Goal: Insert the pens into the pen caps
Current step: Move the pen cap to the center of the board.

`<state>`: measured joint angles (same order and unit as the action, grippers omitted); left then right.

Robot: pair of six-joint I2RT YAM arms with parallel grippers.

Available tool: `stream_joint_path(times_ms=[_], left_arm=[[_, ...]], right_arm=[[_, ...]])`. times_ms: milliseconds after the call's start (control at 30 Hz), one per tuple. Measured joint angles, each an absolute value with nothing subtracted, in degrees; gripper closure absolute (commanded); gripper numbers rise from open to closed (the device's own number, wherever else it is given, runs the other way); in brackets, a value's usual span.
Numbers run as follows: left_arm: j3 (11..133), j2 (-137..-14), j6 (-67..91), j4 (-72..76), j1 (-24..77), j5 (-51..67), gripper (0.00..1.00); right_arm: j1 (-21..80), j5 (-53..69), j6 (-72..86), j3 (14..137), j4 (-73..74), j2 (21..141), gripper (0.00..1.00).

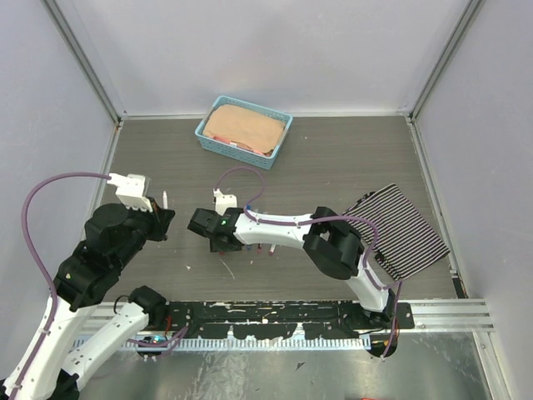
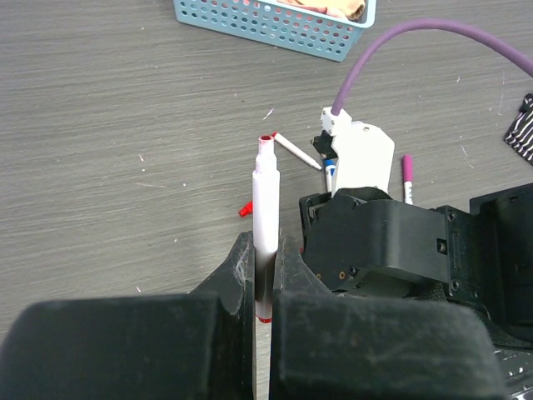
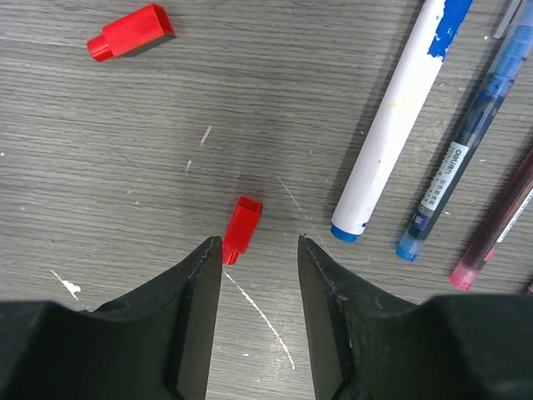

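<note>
My left gripper is shut on a white pen whose red tip points away from the wrist. From above, this pen stands upright over the table's left side. My right gripper hangs open low over the table. A small red cap lies just ahead of its left fingertip, touching neither finger. A second, larger red cap lies further off to the left. To the right lie a white pen with blue ends, a blue pen and a maroon pen.
A blue basket holding a tan object stands at the back centre. A striped cloth lies on the right, beside the right arm. The right arm reaches leftward across the middle of the table, with its gripper close to the left gripper.
</note>
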<state>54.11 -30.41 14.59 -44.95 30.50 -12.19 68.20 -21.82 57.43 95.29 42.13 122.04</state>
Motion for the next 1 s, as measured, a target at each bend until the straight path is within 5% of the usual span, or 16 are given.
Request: stream_joint_path(times_ms=[300, 833, 1000], left_arm=[[54.11, -30.41, 14.59, -44.99, 31.86, -12.6, 1.0], [54.11, -30.39, 14.57, -44.99, 31.94, -12.78, 1.0], [54.08, -30.41, 14.57, -44.97, 31.94, -13.04, 1.0]], right_arm=[[68.18, -21.78, 57.58, 97.43, 42.65, 124.7, 0.57], [68.14, -21.76, 55.48, 99.57, 44.31, 126.89, 0.87], [69.01, -20.47, 47.72, 97.84, 41.32, 125.71, 0.88]])
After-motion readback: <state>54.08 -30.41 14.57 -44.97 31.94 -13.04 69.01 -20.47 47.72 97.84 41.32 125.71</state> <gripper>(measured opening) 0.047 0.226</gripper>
